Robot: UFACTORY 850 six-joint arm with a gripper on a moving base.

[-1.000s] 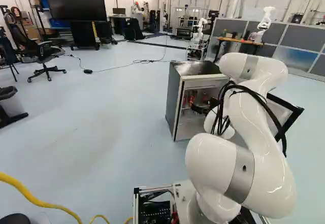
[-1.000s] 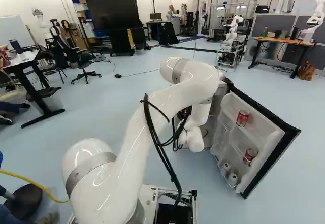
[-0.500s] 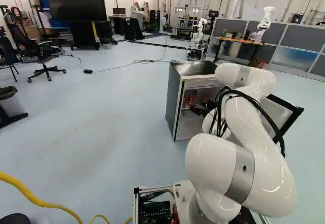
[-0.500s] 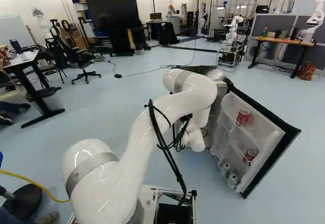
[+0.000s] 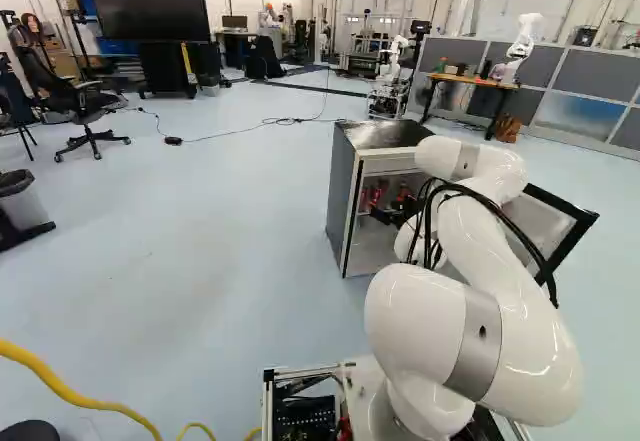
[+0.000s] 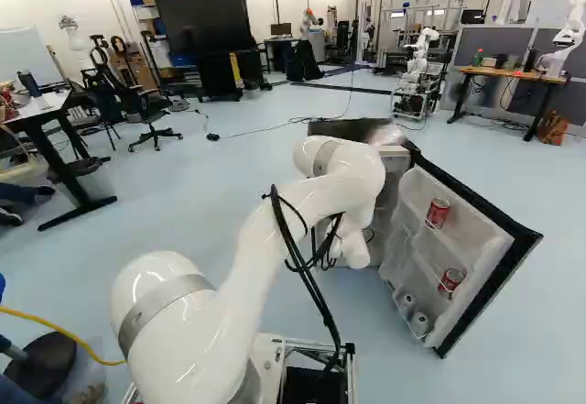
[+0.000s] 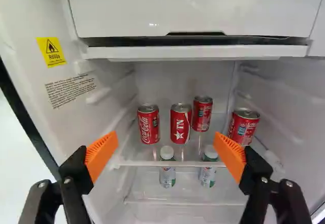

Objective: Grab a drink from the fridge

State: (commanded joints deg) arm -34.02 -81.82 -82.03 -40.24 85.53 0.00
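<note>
fingers (image 7: 101,155) apart | four red cans (image 7: 180,125) upright, tops up, long axes vertical | on fridge shelf (image 7: 190,164)

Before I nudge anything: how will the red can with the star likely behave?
The starred can stands upright, taller than wide, so a push might tip it. Smooth and round-sided, it could slip, or probably roll once down.
</note>
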